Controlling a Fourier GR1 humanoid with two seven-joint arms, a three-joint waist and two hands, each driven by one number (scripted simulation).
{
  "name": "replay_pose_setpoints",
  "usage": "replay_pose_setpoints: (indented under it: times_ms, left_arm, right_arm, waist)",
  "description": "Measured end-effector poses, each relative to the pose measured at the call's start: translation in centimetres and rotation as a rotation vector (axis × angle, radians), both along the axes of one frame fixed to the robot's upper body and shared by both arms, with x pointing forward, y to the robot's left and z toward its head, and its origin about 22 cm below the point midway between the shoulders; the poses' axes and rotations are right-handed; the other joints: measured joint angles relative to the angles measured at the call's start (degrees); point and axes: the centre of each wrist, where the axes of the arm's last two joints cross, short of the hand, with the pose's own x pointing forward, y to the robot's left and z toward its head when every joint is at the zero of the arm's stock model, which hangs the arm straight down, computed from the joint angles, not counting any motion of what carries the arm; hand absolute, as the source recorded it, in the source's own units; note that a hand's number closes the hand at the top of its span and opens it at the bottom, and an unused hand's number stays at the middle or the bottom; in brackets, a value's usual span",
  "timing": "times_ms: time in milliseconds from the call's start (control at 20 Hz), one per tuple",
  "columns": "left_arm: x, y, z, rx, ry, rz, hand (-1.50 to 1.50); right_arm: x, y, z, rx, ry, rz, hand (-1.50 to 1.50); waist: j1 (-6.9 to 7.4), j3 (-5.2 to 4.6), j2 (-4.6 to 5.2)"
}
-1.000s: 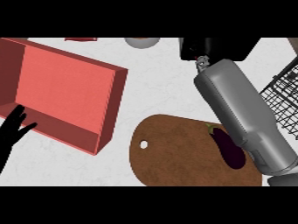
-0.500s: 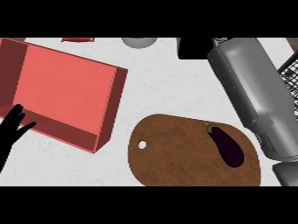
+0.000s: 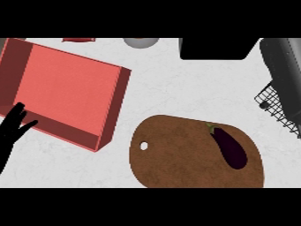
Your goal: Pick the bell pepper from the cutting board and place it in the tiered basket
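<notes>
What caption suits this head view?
Dark purple eggplant on brown oval cutting board, beside red tray; black left hand resting.

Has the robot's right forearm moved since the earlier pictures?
Yes. The right forearm swung rightward, away from the cutting board and over the wire basket. It no longer covers the eggplant.

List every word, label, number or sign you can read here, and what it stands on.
None: no readable text, label or number on the red tray, the cutting board, the eggplant, the wire basket, the black box or the counter.
</notes>
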Motion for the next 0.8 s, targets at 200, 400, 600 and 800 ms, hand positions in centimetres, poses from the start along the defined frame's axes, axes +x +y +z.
replay_pose_setpoints:
  times_ms: [200,400,600,800]
  left_arm:
    - [0.1,0.2,-0.1,0.001,-0.009,-0.003,0.0]
    - [-0.4,0.1,-0.5,0.003,-0.002,-0.005,0.0]
    - [-0.1,0.3,-0.6,0.006,-0.005,-0.001,0.0]
    - [-0.1,0.6,-0.3,0.007,0.001,0.0,0.0]
  right_arm:
    - [-0.2,-3.2,1.0,0.08,-0.133,0.024,1.5]
    - [-0.5,-6.9,0.4,0.132,-0.197,0.017,1.5]
    - [-0.5,-9.3,0.1,0.151,-0.228,0.015,1.5]
    - [-1.0,-12.8,-1.1,0.024,-0.084,-0.031,1.5]
  waist:
    - [0.1,0.08,0.11]
    - [0.38,0.09,0.04]
    - [0.64,0.11,0.05]
    - [0.4,-0.16,0.23]
